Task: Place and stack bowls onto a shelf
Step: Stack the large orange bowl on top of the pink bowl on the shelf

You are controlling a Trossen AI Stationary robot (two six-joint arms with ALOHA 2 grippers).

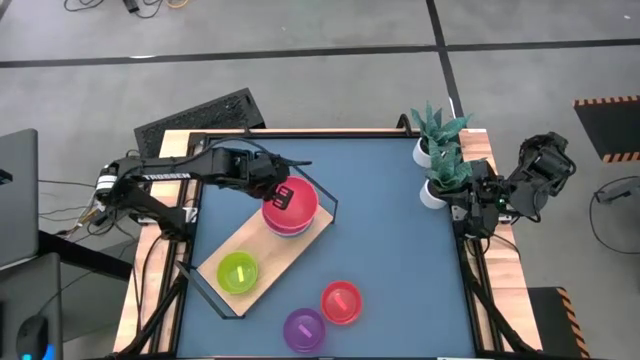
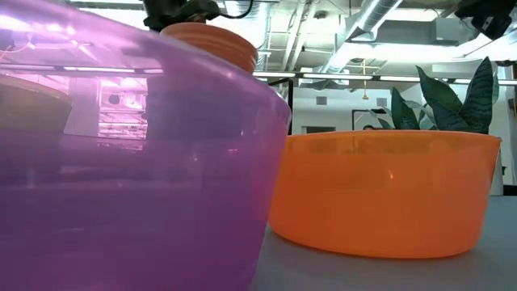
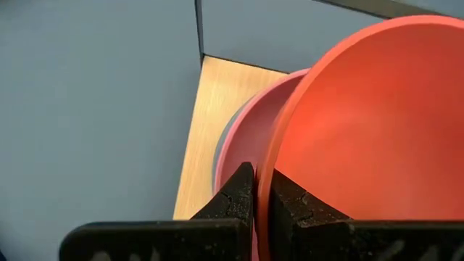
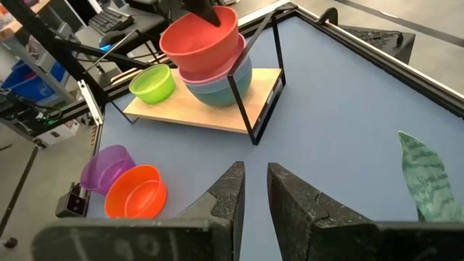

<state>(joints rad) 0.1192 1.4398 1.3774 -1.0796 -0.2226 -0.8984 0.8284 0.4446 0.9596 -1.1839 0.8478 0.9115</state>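
A large red bowl point(image 1: 291, 200) hangs over a stack of a pink bowl point(image 4: 217, 67) and a blue bowl point(image 4: 217, 90) at the far end of the wooden shelf point(image 1: 275, 262). My left gripper point(image 1: 283, 194) is shut on the red bowl's rim. A lime green bowl point(image 1: 238, 272) stands on the shelf's near end. A purple bowl point(image 1: 304, 329) and a small red bowl point(image 1: 341, 302) stand on the blue table near its front edge. My right gripper point(image 4: 254, 185) waits at the table's right edge, slightly open, with nothing between its fingers. My left gripper pinches the red bowl's rim point(image 3: 267, 181), one finger point(image 3: 235, 196) outside the wall and one inside. The fingers come from above, slanting down from the table's left. The bowl sits tilted in the pink bowl's mouth point(image 3: 243, 138); whether its bottom rests there I cannot tell.
The shelf's thin black wire frame point(image 4: 257, 94) rises around the board and close beside the stack. Two white plant pots point(image 1: 432, 175) stand at the table's far right corner. Bare blue tabletop lies between the shelf and the right edge.
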